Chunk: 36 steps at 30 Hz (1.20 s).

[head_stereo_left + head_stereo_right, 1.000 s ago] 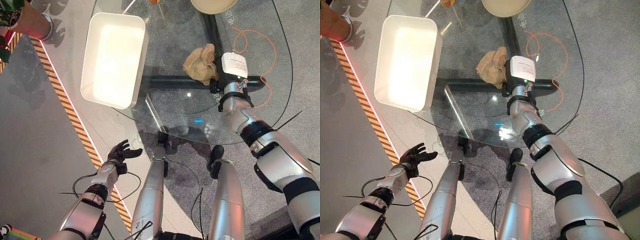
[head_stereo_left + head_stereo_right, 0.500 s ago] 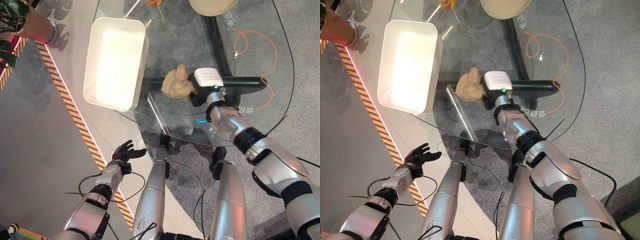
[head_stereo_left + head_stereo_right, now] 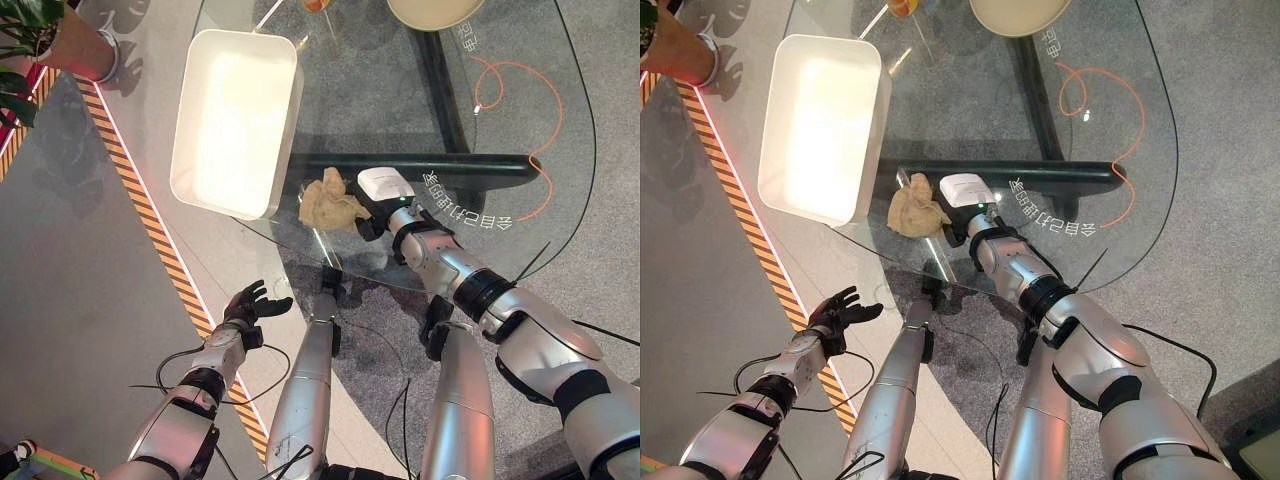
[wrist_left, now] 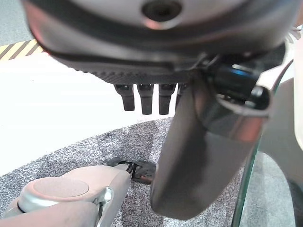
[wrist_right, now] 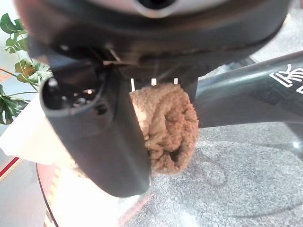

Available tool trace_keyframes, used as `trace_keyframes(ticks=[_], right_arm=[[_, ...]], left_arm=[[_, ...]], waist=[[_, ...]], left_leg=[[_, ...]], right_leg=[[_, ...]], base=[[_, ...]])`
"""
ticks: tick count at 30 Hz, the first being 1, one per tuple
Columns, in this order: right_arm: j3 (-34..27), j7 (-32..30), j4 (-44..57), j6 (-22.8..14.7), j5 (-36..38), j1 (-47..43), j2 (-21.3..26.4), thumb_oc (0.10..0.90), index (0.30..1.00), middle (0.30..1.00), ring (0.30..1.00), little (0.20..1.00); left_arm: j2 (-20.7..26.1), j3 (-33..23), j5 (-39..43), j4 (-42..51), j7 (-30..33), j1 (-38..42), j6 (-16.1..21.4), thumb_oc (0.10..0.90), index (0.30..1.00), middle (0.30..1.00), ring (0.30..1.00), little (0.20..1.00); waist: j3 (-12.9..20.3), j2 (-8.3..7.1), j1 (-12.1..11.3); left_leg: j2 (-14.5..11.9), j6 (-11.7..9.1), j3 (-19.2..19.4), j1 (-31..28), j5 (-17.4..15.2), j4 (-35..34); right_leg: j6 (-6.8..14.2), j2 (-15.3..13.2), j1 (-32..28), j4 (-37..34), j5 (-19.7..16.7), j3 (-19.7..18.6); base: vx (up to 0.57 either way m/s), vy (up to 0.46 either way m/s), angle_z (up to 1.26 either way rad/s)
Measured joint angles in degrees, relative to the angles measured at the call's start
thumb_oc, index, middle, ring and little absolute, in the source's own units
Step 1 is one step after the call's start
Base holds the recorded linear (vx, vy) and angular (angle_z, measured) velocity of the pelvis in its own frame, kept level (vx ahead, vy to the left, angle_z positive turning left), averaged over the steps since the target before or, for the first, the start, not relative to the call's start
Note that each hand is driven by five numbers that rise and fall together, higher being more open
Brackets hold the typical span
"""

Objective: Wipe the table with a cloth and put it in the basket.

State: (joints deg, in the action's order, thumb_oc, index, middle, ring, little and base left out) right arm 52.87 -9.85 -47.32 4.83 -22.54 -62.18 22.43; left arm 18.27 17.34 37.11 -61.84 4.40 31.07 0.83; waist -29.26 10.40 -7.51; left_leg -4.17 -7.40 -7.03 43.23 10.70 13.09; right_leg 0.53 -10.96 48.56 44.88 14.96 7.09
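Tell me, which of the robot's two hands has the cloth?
The right hand, over the glass table, with its fingers closed round the tan cloth. The left hand hangs open, off the table.

Glass surface point(image 3: 400, 110), rounded outline, on a dark frame. White basket point(image 3: 235, 120) sits at its left edge, overhanging. Crumpled tan cloth point(image 3: 328, 203) is held in the right hand near the near edge, just beside the basket. Cream dish point(image 3: 435, 10) at the far edge.
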Motion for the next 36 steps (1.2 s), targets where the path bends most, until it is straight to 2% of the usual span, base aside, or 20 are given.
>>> trace_keyframes(ticks=[10,12,16,21,27,31,36], right_arm=[[0.0,-0.5,0.0,0.3,0.8,0.2,-0.2,0.100,0.300,0.300,0.300,0.200],[-0.3,-2.0,0.0,0.8,3.9,0.8,-0.3,0.100,0.300,0.300,0.300,0.200],[-3.7,-6.1,0.0,1.1,10.3,3.3,-1.5,0.100,0.300,0.300,0.300,0.200],[-8.3,-11.7,1.7,1.7,17.1,6.3,-2.6,0.100,0.300,0.300,0.300,0.200],[-14.9,-19.9,8.6,2.6,21.1,9.4,-2.3,0.100,0.300,0.300,0.300,0.200],[-19.1,-23.3,18.8,3.5,21.5,12.5,-1.4,0.100,0.300,0.300,0.300,0.200],[-21.5,-24.4,26.0,3.9,21.4,14.8,-1.3,0.100,0.300,0.300,0.300,0.200]], left_arm=[[0.0,-0.1,0.6,0.0,1.1,0.1,0.3,0.800,0.900,0.900,0.900,0.900],[0.0,-0.7,3.4,0.0,2.3,0.1,1.1,0.800,0.900,0.900,0.900,0.900],[0.0,-5.5,10.7,0.0,6.2,0.5,4.1,0.800,0.900,0.900,0.900,0.900],[0.0,-12.0,19.7,3.1,12.7,0.9,10.4,0.800,0.900,0.900,0.900,0.900],[0.0,-15.1,25.3,10.3,20.2,1.4,20.3,0.800,0.900,0.900,0.900,0.900],[0.0,-17.3,25.3,15.6,23.8,1.3,26.6,0.800,0.900,0.900,0.900,0.900],[-0.1,-18.2,24.9,22.8,25.2,1.4,30.5,0.800,0.900,0.900,0.900,0.900]], waist=[[0.0,0.00,0.0],[0.0,0.00,-0.1],[0.0,0.00,0.0],[0.0,-0.06,-0.1],[-0.2,-0.38,0.1],[-1.0,-1.55,1.0],[-1.6,-3.38,1.5]], left_leg=[[0.0,0.0,-0.1,0.0,0.0,0.0],[0.0,0.0,-0.1,-0.1,0.0,0.0],[0.0,0.0,-0.3,-0.1,0.0,0.1],[0.0,0.2,-0.5,0.1,-0.1,0.5],[0.0,-0.1,-0.6,0.7,-0.5,0.9],[0.1,0.2,-0.6,1.8,-0.9,2.3],[0.2,0.2,-0.6,1.9,-0.9,2.8]], right_leg=[[0.0,0.0,-0.1,0.1,0.0,0.1],[0.0,0.0,-0.1,0.1,0.0,0.1],[0.0,0.0,-0.3,0.1,0.0,0.2],[0.0,0.0,-0.3,0.3,0.0,0.3],[-0.3,0.1,-0.3,-0.4,-0.2,0.4],[0.5,0.3,-0.3,-1.3,-0.8,0.4],[0.7,0.2,-0.5,-1.7,-0.9,0.4]], base=[[0.00,0.000,0.00],[0.00,0.000,0.00],[0.00,0.000,0.00],[0.00,-0.007,0.00],[-0.01,-0.045,-0.01],[0.00,0.000,0.00],[0.00,0.000,0.00]])
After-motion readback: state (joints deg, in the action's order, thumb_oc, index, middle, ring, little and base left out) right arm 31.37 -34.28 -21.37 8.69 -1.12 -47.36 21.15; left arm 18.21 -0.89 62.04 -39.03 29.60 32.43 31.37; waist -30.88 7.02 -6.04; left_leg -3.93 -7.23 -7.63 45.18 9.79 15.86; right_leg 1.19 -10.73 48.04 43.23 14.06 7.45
